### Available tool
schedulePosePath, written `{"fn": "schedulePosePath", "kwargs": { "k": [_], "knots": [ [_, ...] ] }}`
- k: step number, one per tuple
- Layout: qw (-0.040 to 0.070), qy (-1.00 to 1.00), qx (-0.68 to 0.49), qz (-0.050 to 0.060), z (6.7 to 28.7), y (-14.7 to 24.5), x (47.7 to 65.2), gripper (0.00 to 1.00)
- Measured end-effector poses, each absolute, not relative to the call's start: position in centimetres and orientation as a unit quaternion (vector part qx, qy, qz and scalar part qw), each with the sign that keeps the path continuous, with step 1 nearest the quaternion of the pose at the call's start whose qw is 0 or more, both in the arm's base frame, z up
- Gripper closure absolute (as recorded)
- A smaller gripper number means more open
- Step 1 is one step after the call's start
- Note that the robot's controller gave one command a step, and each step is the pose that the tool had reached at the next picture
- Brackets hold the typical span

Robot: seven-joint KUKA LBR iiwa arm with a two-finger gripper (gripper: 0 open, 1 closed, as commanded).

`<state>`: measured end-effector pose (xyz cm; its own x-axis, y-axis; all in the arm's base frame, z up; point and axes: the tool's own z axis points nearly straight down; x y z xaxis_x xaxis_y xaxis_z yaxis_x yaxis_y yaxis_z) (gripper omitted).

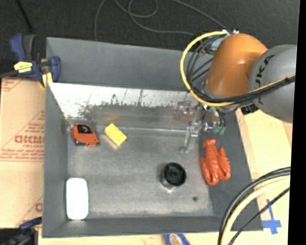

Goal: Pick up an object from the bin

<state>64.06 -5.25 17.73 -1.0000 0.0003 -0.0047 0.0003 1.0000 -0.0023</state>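
Observation:
My gripper point(192, 133) hangs below the orange wrist cover, near the bin's back right corner and above the floor. An orange-red lobster-like toy point(215, 162) lies just to its right and a little nearer the front, against the right wall. A black round knob-like thing point(174, 175) sits on the floor in front of the gripper, apart from it. Nothing shows in the gripper's grasp.
A yellow block point(115, 134) and an orange toy car point(85, 135) lie at the back left. A white oblong bar point(77, 198) rests in the front left corner. The arm and its cables overhang the back right corner.

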Motion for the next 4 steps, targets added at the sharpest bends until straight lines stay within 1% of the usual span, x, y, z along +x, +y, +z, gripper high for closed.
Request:
{"fn": "schedulePosePath", "kwargs": {
  "k": [2,3,4],
  "knots": [
    [0.003,1.000,-0.007,-0.001,17.4,-5.4,63.7,0.00],
    [0.004,0.998,-0.062,-0.001,11.6,-6.1,58.4,0.00],
    [-0.004,0.991,-0.130,0.000,8.3,-5.4,56.3,0.00]
  ]
}}
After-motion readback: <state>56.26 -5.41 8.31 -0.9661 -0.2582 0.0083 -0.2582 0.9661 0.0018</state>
